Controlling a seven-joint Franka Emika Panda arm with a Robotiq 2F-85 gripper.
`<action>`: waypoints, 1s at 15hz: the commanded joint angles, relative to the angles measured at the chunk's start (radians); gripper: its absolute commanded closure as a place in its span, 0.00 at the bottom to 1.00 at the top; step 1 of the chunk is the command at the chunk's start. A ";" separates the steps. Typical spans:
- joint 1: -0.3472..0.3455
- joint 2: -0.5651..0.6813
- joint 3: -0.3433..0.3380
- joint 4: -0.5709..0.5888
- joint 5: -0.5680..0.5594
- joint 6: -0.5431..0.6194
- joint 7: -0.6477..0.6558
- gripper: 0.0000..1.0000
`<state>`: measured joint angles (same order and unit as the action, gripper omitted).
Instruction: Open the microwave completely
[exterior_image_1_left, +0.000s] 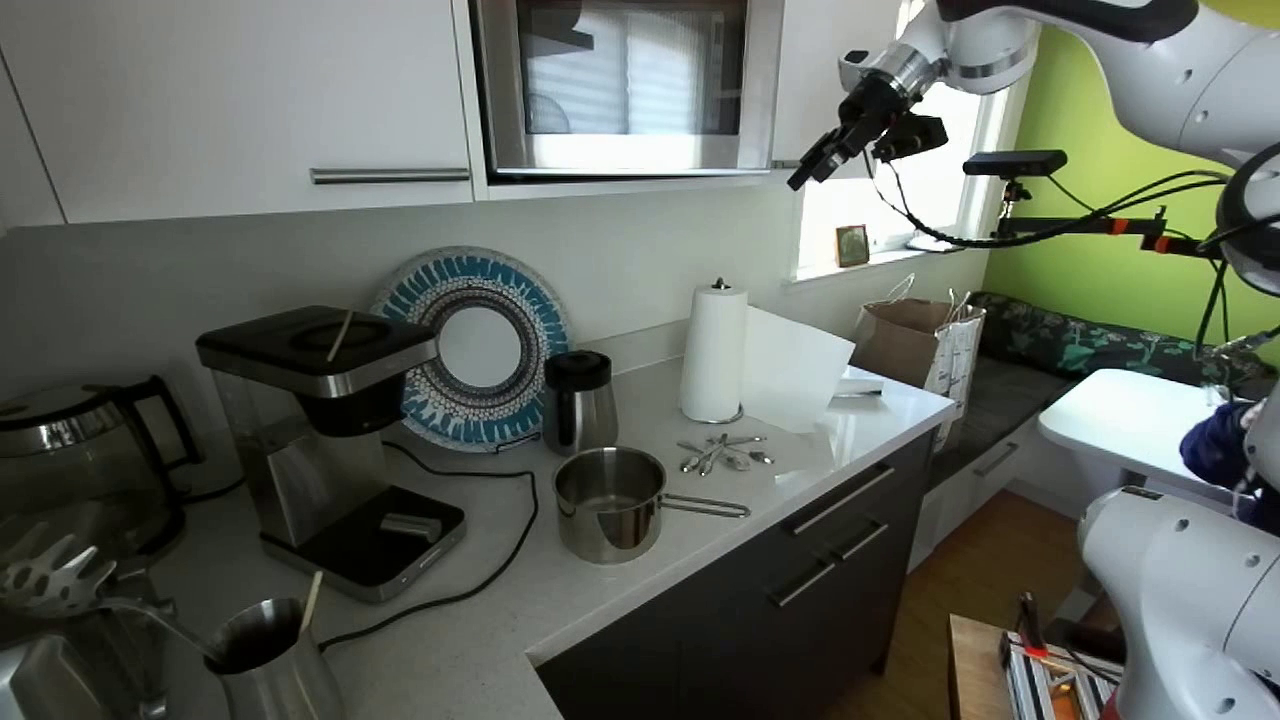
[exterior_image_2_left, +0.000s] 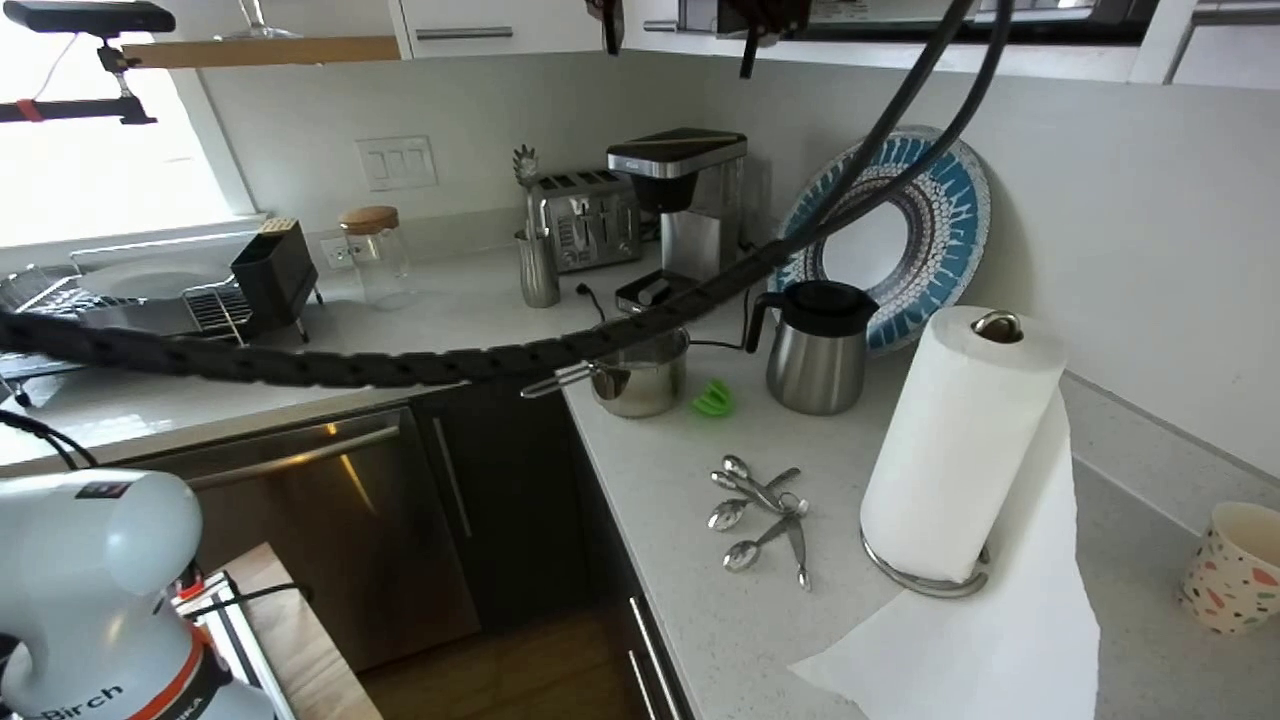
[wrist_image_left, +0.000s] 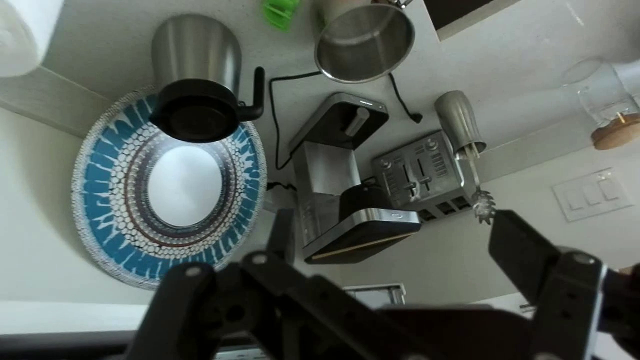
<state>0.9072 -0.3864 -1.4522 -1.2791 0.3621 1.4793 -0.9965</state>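
The stainless-steel microwave (exterior_image_1_left: 630, 155) with its dark window hangs among white cabinets at the top of an exterior view. Its door appears partly swung out, its right edge covering the divider beside it. How far it is open I cannot tell. Only its underside (exterior_image_2_left: 880, 12) shows at the top of an exterior view. My gripper (exterior_image_1_left: 812, 172) is right of the door in that picture, near its lower edge, with a visible gap. It also shows at the top of an exterior view (exterior_image_2_left: 680, 45). In the wrist view my gripper (wrist_image_left: 400, 245) has its fingers wide apart with nothing between them.
Below stand a coffee machine (exterior_image_1_left: 320, 350), a blue-patterned plate (exterior_image_1_left: 445, 270), a steel jug (exterior_image_1_left: 580, 410), a pot (exterior_image_1_left: 610, 505), a paper towel roll (exterior_image_1_left: 713, 350) and several spoons (exterior_image_1_left: 722, 455). White upper cabinets (exterior_image_1_left: 230, 100) flank the microwave. A dark cable (exterior_image_2_left: 450, 367) hangs from the arm.
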 joint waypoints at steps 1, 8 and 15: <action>0.027 0.000 -0.010 -0.002 0.000 0.007 -0.005 0.00; 0.056 -0.012 0.035 -0.028 -0.028 0.144 -0.278 0.00; 0.086 -0.043 0.112 -0.086 0.041 0.202 -0.403 0.00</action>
<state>0.9762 -0.3841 -1.3862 -1.3305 0.3614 1.6774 -1.3551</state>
